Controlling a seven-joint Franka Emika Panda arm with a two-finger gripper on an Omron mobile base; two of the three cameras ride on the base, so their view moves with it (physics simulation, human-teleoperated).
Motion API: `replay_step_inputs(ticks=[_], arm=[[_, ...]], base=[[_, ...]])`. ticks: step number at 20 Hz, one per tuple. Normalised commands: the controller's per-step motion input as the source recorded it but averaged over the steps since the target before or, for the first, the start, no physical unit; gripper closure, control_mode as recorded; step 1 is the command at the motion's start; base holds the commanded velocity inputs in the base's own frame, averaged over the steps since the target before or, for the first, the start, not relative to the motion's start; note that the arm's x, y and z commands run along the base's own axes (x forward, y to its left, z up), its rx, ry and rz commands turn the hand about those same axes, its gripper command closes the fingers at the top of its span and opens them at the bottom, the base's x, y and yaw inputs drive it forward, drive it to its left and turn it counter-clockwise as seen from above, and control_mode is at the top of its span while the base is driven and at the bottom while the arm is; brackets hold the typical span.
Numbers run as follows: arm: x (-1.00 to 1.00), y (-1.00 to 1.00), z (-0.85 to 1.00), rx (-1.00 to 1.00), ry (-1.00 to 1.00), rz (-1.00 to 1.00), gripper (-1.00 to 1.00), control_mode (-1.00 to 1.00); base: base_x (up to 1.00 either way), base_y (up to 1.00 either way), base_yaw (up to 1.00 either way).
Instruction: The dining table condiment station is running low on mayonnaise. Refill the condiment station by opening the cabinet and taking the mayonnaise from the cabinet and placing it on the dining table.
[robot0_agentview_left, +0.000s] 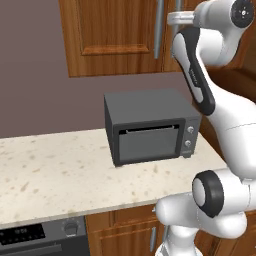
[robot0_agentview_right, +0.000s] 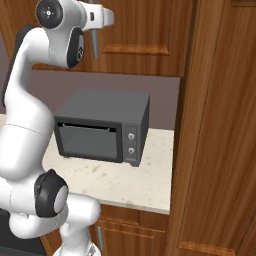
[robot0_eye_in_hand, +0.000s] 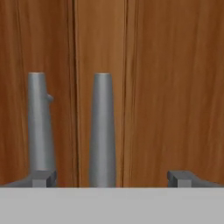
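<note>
The cabinet (robot0_agentview_left: 112, 35) is a reddish-brown wall unit, and its raised-panel doors (robot0_eye_in_hand: 175, 87) are closed. Two grey vertical bar handles stand side by side at the door seam. The left handle (robot0_eye_in_hand: 39, 127) lines up with my left fingertip. The right handle (robot0_eye_in_hand: 103, 131) stands between my fingertips, left of centre. My gripper (robot0_eye_in_hand: 112, 178) is open, faces the doors from close up and holds nothing. In the base views my arm reaches up to a handle (robot0_agentview_left: 159, 27) (robot0_agentview_right: 94, 44). The mayonnaise and the dining table are out of view.
A dark grey toaster oven (robot0_agentview_left: 150, 127) (robot0_agentview_right: 102, 127) sits on the beige speckled counter (robot0_agentview_left: 50, 170) below the cabinet. A tall wooden panel (robot0_agentview_right: 215, 125) rises close on the right. A stove (robot0_agentview_left: 40, 237) and base cabinets lie below the counter edge.
</note>
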Motion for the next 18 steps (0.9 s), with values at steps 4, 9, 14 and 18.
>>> replay_step_inputs(ticks=[4,9,14,18], arm=[[0.19,0.00,-0.17,0.00,0.00,0.00,-1.00,-1.00],[0.01,0.00,0.00,0.00,0.00,0.02,-1.00,-1.00],[0.23,0.11,0.00,0.00,0.00,0.00,-1.00,-1.00],[0.34,0.07,0.00,0.00,0.00,0.00,-1.00,-1.00]], base=[[0.00,0.00,0.00],[0.00,0.00,0.00],[0.00,0.00,0.00],[0.00,0.00,0.00]])
